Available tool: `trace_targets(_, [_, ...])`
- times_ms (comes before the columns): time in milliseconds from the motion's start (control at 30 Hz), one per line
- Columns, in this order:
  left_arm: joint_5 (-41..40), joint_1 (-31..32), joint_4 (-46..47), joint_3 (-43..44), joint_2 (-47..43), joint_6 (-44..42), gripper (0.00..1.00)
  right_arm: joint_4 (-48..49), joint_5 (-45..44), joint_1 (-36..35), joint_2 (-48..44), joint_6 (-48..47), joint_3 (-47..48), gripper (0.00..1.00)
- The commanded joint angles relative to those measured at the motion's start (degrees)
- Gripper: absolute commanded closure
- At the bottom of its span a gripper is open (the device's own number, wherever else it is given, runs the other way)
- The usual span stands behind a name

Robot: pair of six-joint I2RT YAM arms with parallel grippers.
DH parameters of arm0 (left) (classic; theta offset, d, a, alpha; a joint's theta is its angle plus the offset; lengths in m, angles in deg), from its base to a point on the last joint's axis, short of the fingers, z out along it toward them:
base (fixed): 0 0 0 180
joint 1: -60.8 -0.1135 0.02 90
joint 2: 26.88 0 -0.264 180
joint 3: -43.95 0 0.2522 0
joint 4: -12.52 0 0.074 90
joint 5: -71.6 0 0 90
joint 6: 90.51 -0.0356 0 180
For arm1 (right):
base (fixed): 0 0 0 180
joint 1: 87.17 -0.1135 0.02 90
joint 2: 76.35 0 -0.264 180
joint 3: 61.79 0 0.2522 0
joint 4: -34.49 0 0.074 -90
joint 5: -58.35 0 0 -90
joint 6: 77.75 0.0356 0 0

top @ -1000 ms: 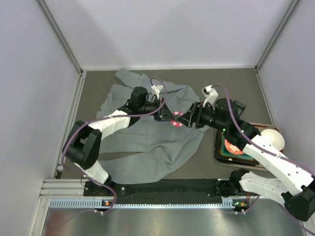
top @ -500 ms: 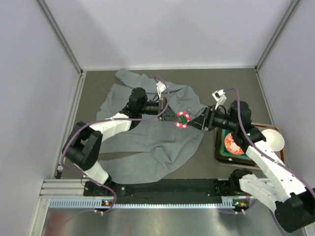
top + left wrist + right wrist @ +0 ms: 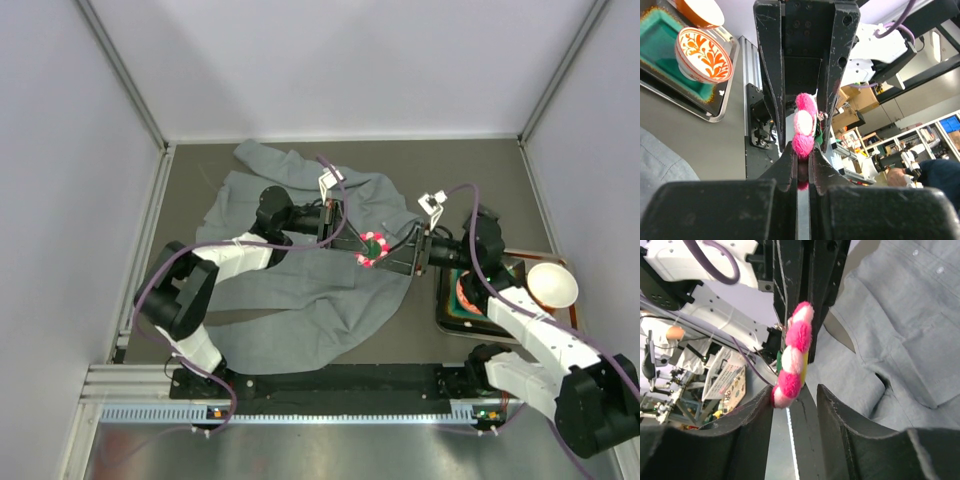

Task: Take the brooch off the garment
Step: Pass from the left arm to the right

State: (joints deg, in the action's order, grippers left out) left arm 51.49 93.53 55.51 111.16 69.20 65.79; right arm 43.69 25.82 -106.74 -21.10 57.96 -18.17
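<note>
Brooch point(image 3: 372, 247) sits lifted between the two arms, over the right-hand edge of the garment point(image 3: 290, 285), which lies rumpled and spread on the worktop point(image 3: 470, 180). Left gripper point(image 3: 800, 152): jaws clenched almost to touching, with a lower pink petal of the brooch pinched in the slit between them; the left wrist view shows pink running down into the gap, so the grasp looks real. Right gripper point(image 3: 795, 395): jaws parted, standing either side of the brooch. The lower petals rest against one finger and the other finger stands clear, so this reads as not yet clamping. In both wrist views the brooch is seen edge-on with open background behind it and no grey cloth on or round it. The shirt front with its small white buttons lies off to one side in the right wrist view. The brooch is well clear of the fabric. Judgement: the detaching step looks done, with the left arm carrying the brooch. What seems left is handing it to the right gripper and setting it down. A tray point(image 3: 655, 40) with an orange-patterned bowl point(image 3: 704, 54) sits to the right of the garment and a plain bowl point(image 3: 553, 285) just beyond it; no drop place is given.
</note>
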Motion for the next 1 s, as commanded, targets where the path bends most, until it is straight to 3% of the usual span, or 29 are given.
trace_targets(0, [2.1,0.4,14.7,-0.8,1.2,7.6,1.0,14.2,2.1,0.3,0.6,5.4,-1.0,0.6])
trace_targets(200, [2.1,1.2,12.8,-0.8,1.1,5.9,1.0,15.4,1.5,1.5,1.3,7.0,-0.9,0.61])
trace_targets(500, [1.5,2.7,1.5,0.4,-0.3,-2.7,1.0,22.4,2.3,1.6,4.2,10.8,-1.1,0.64])
trace_targets(767, [1.2,3.2,0.4,1.0,-0.4,-3.4,1.0,25.4,4.1,1.6,5.2,12.6,-2.4,0.67])
trace_targets(967, [-1.0,3.0,-2.2,1.0,-0.8,-4.2,1.0,28.3,3.7,1.6,4.3,15.4,-4.5,0.47])
